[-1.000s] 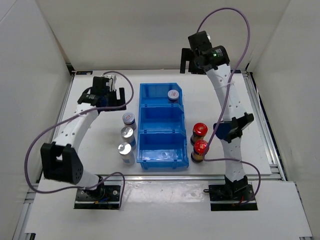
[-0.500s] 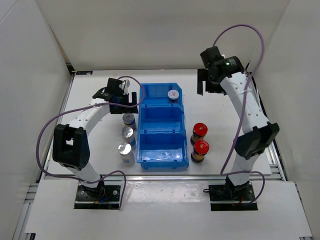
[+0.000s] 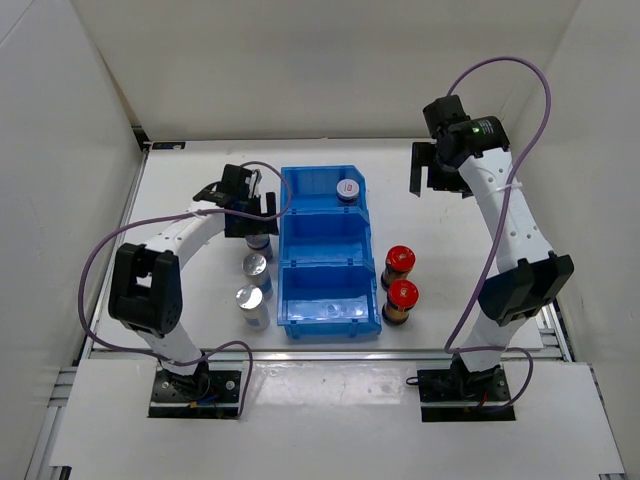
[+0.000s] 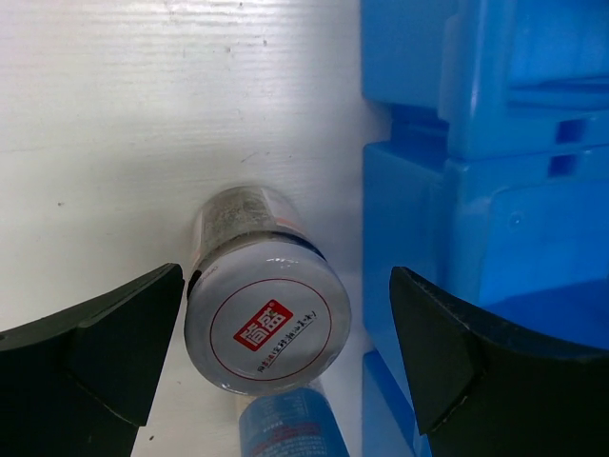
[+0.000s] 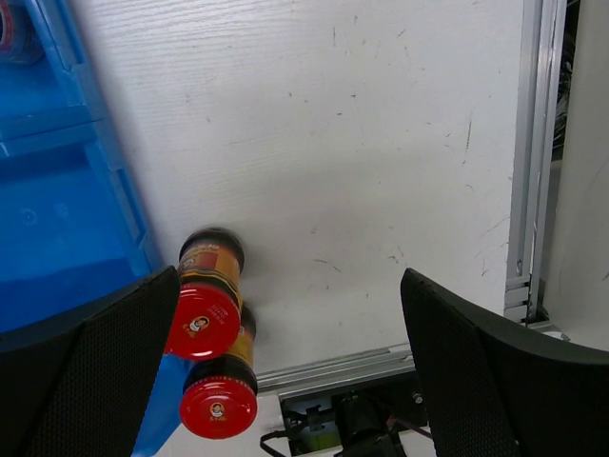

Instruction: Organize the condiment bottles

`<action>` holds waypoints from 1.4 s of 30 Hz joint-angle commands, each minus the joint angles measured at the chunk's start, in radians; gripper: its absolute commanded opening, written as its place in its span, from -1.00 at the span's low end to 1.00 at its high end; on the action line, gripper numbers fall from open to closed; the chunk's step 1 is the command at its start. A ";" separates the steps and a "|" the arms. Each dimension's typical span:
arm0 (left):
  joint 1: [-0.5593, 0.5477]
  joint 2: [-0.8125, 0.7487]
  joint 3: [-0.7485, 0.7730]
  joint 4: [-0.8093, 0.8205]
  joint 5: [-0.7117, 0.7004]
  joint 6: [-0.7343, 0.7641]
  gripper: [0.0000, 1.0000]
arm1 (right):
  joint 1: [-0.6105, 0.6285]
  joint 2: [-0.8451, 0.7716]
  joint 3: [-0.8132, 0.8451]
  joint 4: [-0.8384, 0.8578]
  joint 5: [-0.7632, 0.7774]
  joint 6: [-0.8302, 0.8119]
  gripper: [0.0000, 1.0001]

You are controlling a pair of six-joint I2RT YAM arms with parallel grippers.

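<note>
In the left wrist view my left gripper [image 4: 285, 286] is open, its fingers either side of a short grey-lidded bottle marked red [image 4: 268, 327] and not touching it. In the top view that gripper [image 3: 252, 215] hangs over this bottle [image 3: 259, 238], left of the blue bin [image 3: 285, 250]. Two silver-capped bottles [image 3: 256, 266] [image 3: 249, 298] stand nearer in the same row. A second grey-lidded bottle [image 3: 347, 188] stands in the bin's far compartment. Two red-capped bottles [image 3: 399, 259] [image 3: 401, 293] stand right of the bin. My right gripper [image 3: 438, 172] is open and empty, high at the far right.
The bin's middle and near compartments hold nothing. The right wrist view shows the red-capped bottles [image 5: 202, 319] [image 5: 219, 409], the bin's edge [image 5: 57, 190] and a metal rail [image 5: 533, 143] along the table's right side. White walls enclose the table.
My left gripper has moved right and nearer, coming over the grey-lidded bottle beside the bin. My right gripper has swung right and nearer from the back. The bottles have not moved.
</note>
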 commanded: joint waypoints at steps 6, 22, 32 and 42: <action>-0.007 -0.031 -0.057 -0.019 -0.029 -0.042 0.90 | -0.007 -0.004 -0.020 0.006 -0.043 -0.009 1.00; 0.014 -0.039 -0.025 0.024 -0.080 0.007 0.61 | -0.007 -0.044 -0.110 0.025 -0.074 -0.018 1.00; 0.014 -0.040 0.119 -0.004 -0.227 0.053 -0.77 | -0.007 -0.098 -0.178 0.034 -0.074 -0.028 1.00; -0.064 0.012 0.498 -0.016 -0.246 0.175 -0.77 | -0.007 -0.098 -0.198 0.043 -0.074 -0.028 1.00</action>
